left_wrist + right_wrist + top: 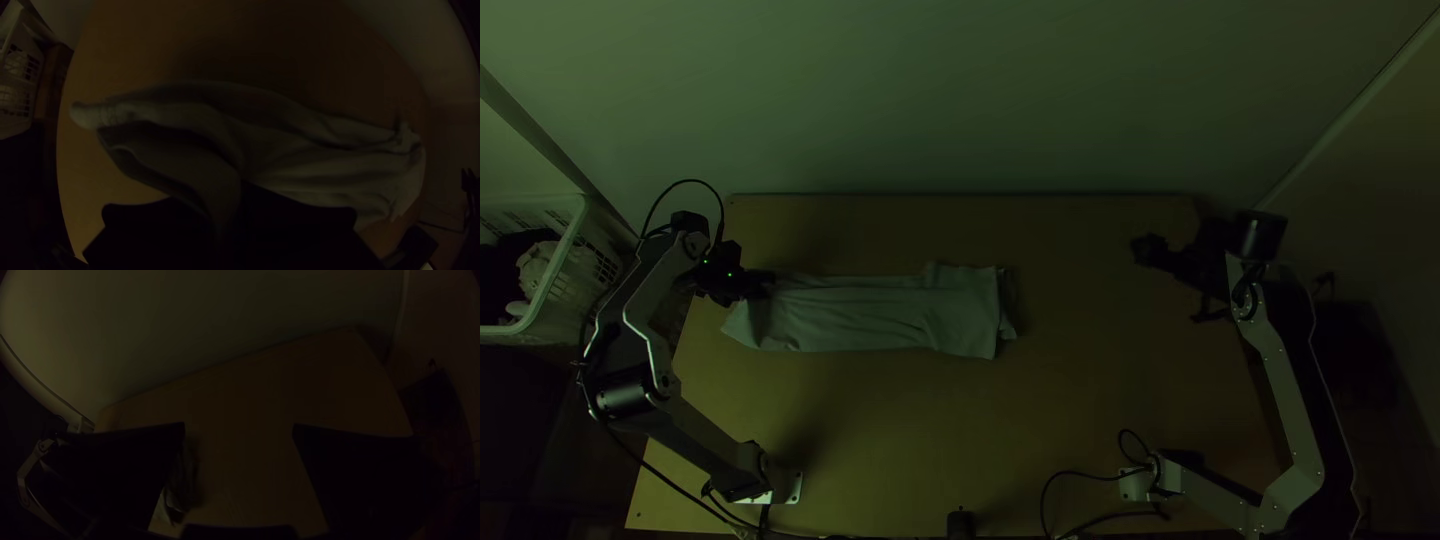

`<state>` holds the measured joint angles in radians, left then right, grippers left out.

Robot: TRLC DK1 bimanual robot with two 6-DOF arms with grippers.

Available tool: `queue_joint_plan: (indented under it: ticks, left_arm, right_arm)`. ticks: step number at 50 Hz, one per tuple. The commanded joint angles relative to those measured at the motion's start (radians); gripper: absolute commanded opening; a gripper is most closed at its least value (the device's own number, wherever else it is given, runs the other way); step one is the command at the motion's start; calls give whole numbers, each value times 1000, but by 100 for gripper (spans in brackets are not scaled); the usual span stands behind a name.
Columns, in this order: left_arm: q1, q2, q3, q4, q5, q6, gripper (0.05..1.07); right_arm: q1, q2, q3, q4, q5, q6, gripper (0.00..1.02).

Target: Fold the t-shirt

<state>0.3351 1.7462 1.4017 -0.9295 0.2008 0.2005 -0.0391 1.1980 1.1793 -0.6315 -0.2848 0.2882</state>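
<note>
The pale t-shirt (880,315) lies as a long, narrow folded strip across the table's left and middle part, wrinkled at its right end. At its left end my left gripper (768,280) is over the upper edge. In the left wrist view the t-shirt (320,155) rises in a fold between the fingers of my left gripper (232,200), which is shut on it. My right gripper (1145,250) is apart from the cloth, over the table's right side. The right wrist view shows my right gripper (239,427) open, with part of the t-shirt (182,480) beyond one finger.
A white basket (555,270) with things in it stands beyond the table's left edge. A wall (960,100) rises behind the table (1080,400). Black cables (1080,473) lie near the right arm's base, and a small dark object (961,524) is at the near edge.
</note>
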Motion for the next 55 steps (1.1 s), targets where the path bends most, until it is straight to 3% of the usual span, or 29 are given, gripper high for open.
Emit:
queue_joint_plan:
  ticks: [1, 11, 19, 30, 55]
  left_arm:
    - [15, -51, 72, -65, -18, 25, 8]
    - [-73, -99, 169, -178, -86, -29, 8]
    - [-205, -105, 306, -333, -130, -105, 8]
    - [-378, -57, 456, -436, -167, -202, 8]
    - [-743, 188, 754, -497, -245, -406, 8]
  right_arm:
    - [7, -34, -43, 32, 9, 12, 99]
    - [-7, -64, -75, 46, 15, -4, 99]
    - [-24, -83, -81, 46, 15, -14, 99]
    - [-45, -107, -89, 46, 15, -34, 99]
    - [-85, -201, -165, 42, 15, -40, 99]
